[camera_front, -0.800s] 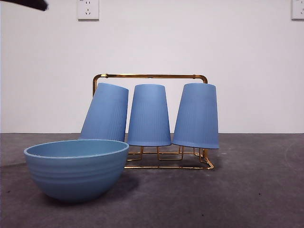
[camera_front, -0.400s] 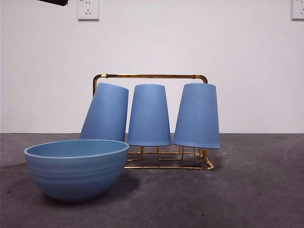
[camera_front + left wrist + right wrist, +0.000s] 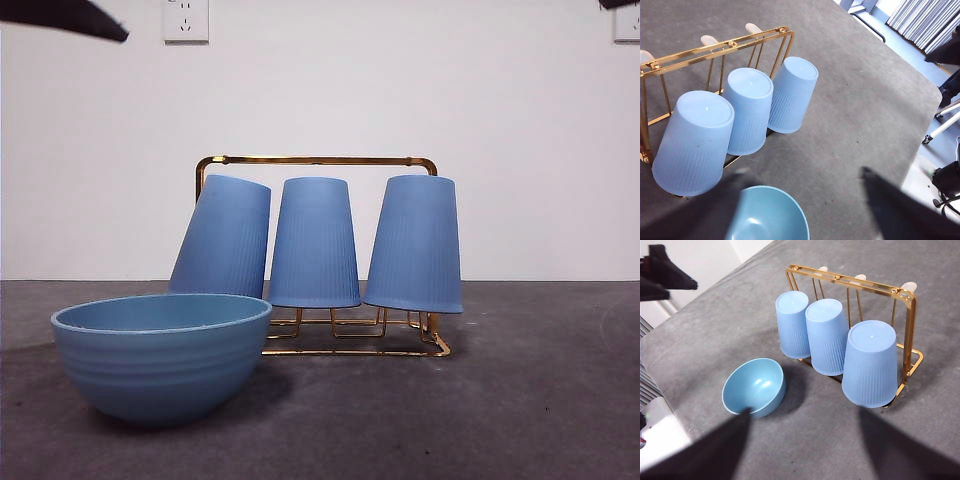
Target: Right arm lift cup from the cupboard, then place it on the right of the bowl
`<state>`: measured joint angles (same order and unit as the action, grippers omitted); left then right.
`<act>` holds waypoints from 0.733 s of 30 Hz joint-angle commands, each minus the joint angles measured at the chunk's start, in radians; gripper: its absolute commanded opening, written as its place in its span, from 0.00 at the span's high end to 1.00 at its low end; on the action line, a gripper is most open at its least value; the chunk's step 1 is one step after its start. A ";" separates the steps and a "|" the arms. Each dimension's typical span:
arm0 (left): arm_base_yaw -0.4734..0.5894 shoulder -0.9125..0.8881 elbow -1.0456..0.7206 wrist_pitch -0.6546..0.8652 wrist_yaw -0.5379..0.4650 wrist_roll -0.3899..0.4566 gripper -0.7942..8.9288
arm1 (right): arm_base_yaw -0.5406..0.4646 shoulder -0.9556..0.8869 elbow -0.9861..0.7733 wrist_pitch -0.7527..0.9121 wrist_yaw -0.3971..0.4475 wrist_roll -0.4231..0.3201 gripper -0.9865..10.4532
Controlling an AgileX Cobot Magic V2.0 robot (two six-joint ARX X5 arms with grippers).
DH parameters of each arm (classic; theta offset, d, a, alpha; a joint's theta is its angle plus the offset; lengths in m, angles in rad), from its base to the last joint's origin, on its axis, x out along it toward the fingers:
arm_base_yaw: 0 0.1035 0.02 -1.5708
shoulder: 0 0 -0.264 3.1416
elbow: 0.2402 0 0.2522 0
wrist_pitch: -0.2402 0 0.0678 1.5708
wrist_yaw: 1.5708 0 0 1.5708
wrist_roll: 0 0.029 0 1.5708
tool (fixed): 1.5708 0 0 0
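Observation:
Three light-blue cups hang upside down on the gold wire cupboard [image 3: 316, 160]: a tilted left one [image 3: 222, 238], a middle one [image 3: 314, 243] and a right one [image 3: 415, 245]. The light-blue bowl [image 3: 160, 355] stands in front of the left cup. My right gripper [image 3: 805, 412] is open and empty, high above the table, looking down on the cupboard [image 3: 905, 295], the nearest cup [image 3: 871, 362] and the bowl [image 3: 754, 386]. My left gripper [image 3: 802, 172] is open and empty above the bowl [image 3: 772, 217] and the cups [image 3: 692, 140].
In the front view a black arm tip [image 3: 70, 17] shows at the top left corner and another [image 3: 620, 3] at the top right. The grey table [image 3: 540, 400] spreads to the right of the bowl and the cupboard. Its edge [image 3: 920, 145] shows in the left wrist view.
The black tip at the top left has shifted and grown. A second black tip has come in at the top right corner. The cups, cupboard and bowl stay in place.

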<state>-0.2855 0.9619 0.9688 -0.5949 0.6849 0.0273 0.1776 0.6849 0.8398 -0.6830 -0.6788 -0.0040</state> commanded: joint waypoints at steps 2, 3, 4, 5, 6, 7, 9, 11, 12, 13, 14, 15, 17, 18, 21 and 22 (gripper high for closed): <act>-0.003 0.007 0.022 0.012 0.007 0.014 0.31 | 0.005 0.007 0.012 0.010 -0.002 -0.006 0.47; -0.003 0.007 0.022 0.012 0.007 0.014 0.31 | 0.005 0.007 0.012 0.010 -0.002 -0.002 0.47; -0.003 0.006 0.022 0.012 0.007 0.014 0.31 | 0.005 0.007 0.012 0.010 -0.004 0.006 0.47; -0.003 0.006 0.022 0.013 0.007 0.014 0.31 | 0.005 0.007 0.012 0.010 -0.006 0.036 0.47; -0.003 0.006 0.022 0.013 0.007 0.014 0.31 | 0.005 0.007 0.012 0.010 -0.006 0.055 0.47; -0.003 0.006 0.022 0.014 0.007 0.014 0.31 | 0.005 0.008 0.012 0.011 -0.009 0.077 0.47; -0.003 0.006 0.022 0.014 0.008 0.011 0.31 | 0.005 0.019 0.012 0.017 -0.016 0.099 0.47; -0.003 0.005 0.023 0.013 0.008 0.006 0.31 | 0.011 0.037 0.013 0.018 -0.021 0.111 0.47; -0.003 0.004 0.023 0.011 0.008 0.006 0.31 | 0.020 0.051 0.016 0.018 -0.021 0.114 0.47; -0.003 0.001 0.023 0.008 0.008 0.006 0.31 | 0.032 0.067 0.021 0.017 -0.021 0.121 0.47; -0.003 -0.002 0.023 0.007 0.008 0.006 0.31 | 0.044 0.084 0.027 0.016 -0.019 0.126 0.47; -0.003 -0.005 0.023 0.006 0.008 0.006 0.31 | 0.060 0.105 0.038 0.015 -0.010 0.130 0.47; -0.003 -0.015 0.023 0.000 0.008 0.006 0.31 | 0.095 0.150 0.068 0.002 0.035 0.130 0.47; -0.003 -0.022 0.023 -0.006 0.008 0.006 0.31 | 0.117 0.177 0.088 -0.004 0.065 0.128 0.47; -0.003 -0.043 0.023 -0.031 0.008 0.006 0.31 | 0.184 0.268 0.162 -0.029 0.151 0.126 0.47; -0.003 -0.051 0.023 -0.040 0.008 0.006 0.31 | 0.206 0.304 0.193 -0.043 0.183 0.126 0.47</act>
<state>-0.2855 0.9108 0.9688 -0.6346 0.6853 0.0338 0.3660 0.9558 1.0027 -0.7265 -0.5175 0.1131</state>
